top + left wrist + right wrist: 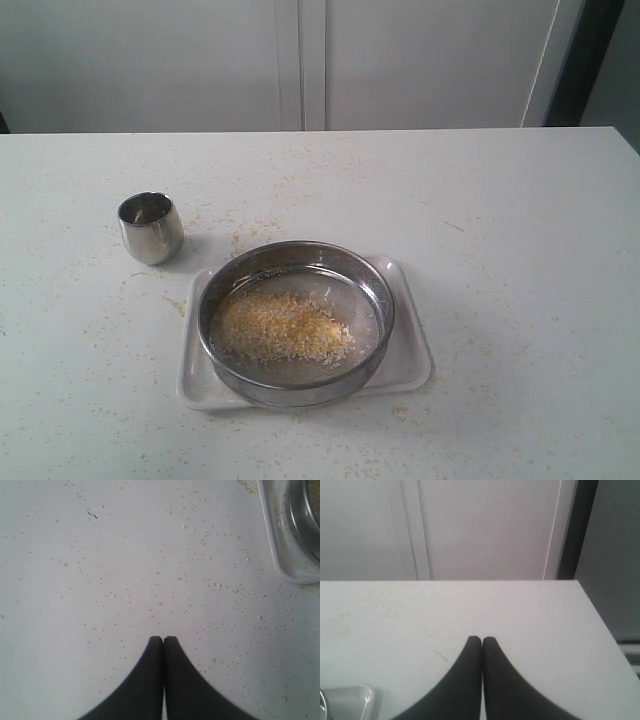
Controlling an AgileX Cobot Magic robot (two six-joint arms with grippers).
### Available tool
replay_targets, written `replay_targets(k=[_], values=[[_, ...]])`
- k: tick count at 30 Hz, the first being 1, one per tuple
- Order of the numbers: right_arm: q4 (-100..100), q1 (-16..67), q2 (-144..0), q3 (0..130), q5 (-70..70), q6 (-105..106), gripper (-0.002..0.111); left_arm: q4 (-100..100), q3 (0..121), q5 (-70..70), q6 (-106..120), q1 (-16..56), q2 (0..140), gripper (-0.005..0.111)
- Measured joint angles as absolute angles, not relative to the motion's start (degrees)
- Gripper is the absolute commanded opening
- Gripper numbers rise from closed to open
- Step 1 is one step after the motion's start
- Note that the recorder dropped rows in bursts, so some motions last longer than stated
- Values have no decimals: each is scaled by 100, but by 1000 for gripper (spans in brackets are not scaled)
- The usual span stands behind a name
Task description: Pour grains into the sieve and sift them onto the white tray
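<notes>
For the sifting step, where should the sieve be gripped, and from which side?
Probably pinch the sieve by its upright wall on the exterior view's right, from above, one finger inside, one outside. No handle shows, and the grains lie left of centre.

High exterior, low wrists, shared white tray (408, 362)

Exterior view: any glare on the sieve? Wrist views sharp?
Exterior view: soft even light, only dull highlights on the sieve rim, a faint shadow beside the cup, grains slightly soft. Left wrist view: left hand a dark shape with no detail; tray corner fairly sharp. Right wrist view: right hand equally dark; table edge fairly sharp.
</notes>
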State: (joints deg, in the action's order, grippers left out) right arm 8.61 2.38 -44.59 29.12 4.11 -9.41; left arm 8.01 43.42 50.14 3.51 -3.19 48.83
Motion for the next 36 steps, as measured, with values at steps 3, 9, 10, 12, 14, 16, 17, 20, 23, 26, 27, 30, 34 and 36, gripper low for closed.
replay_targets(k=[3,9,10,12,14,16,17,20,23,26,27,30,34,36], values=[[633,238,-5070,3329,765,-941,0,801,4342,5014,351,-319,4883,0],[313,238,-6061,4056,1426,-941,0,801,4342,5014,351,-319,4883,0],[281,268,-6220,4164,1514,-941,0,801,4342,5014,351,-319,4883,0],[234,364,-6503,4368,1662,-941,0,801,4342,5014,351,-319,4883,0],[222,501,-6809,4549,1823,-843,0,801,4342,5014,351,-319,4883,0],[198,684,-7114,4758,2057,-692,0,801,4342,5014,351,-319,4883,0],[198,755,-7233,4851,2177,-640,0,801,4342,5014,351,-319,4883,0],[198,988,-7625,5163,2531,-566,0,801,4342,5014,351,-319,4883,0],[186,1217,-7978,5386,2725,-511,0,801,4342,5014,351,-319,4883,0],[186,1430,-8255,5539,2868,-492,0,801,4342,5014,351,-319,4883,0],[175,1506,-8345,5597,2919,-492,0,801,4342,5014,351,-319,4883,0],[92,1715,-8579,5734,3084,-363,0,801,4342,5014,351,-319,4883,0],[-210,1937,-8785,5814,3093,-224,0,801,4342,5014,351,-319,4883,0],[-330,1987,-8828,5814,2995,-211,0,801,4342,5014,351,-319,4883,0]])
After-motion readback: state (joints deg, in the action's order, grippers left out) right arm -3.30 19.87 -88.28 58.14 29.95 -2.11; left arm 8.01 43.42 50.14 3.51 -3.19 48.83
